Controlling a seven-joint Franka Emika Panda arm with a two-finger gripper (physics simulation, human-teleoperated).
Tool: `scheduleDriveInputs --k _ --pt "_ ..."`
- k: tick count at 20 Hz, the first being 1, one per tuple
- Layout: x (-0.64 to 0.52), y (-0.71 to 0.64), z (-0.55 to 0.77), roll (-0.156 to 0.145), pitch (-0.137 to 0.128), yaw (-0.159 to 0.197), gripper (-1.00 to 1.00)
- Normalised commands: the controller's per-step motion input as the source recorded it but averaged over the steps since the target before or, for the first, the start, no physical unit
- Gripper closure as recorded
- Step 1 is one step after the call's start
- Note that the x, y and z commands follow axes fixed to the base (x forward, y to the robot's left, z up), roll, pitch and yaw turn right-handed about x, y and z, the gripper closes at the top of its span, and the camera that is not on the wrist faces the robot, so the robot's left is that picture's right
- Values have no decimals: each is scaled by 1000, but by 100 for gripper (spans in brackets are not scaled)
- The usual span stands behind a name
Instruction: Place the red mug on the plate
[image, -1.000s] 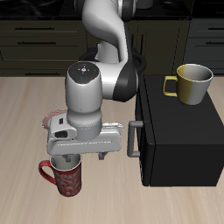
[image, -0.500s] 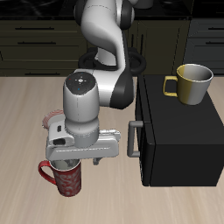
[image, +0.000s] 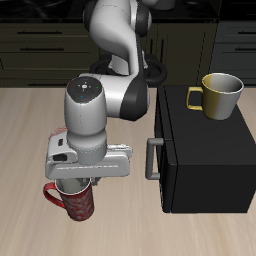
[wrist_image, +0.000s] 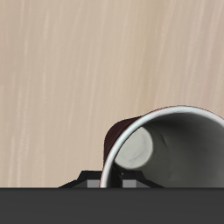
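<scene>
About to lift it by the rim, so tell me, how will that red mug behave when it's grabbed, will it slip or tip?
The red mug looks rigid and glazed, so its rim may slip in a thin pinch. Its base is narrower than its rim, so it could tip. Its loop handle sticks out sideways and could swing the mug slightly once the gripper lifts it.

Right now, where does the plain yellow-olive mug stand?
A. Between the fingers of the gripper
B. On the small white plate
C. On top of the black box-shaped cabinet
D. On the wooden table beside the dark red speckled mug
C: in the exterior view the yellow-olive mug stands upright on the top of the black cabinet, far from the red mug, which is under the gripper.
</scene>
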Motion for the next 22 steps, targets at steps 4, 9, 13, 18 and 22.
scheduleDriveInputs --k 4,9,13,18,22 --pt "-111 -18 174 -3 -27 -2 100" --pt "-213 -41 295 -7 -44 -30 100" --pt "-326 -31 260 -19 -68 4 100" --pt "-398 -112 114 -30 -21 -25 100" --pt "-330 -155 -48 -10 -7 3 100"
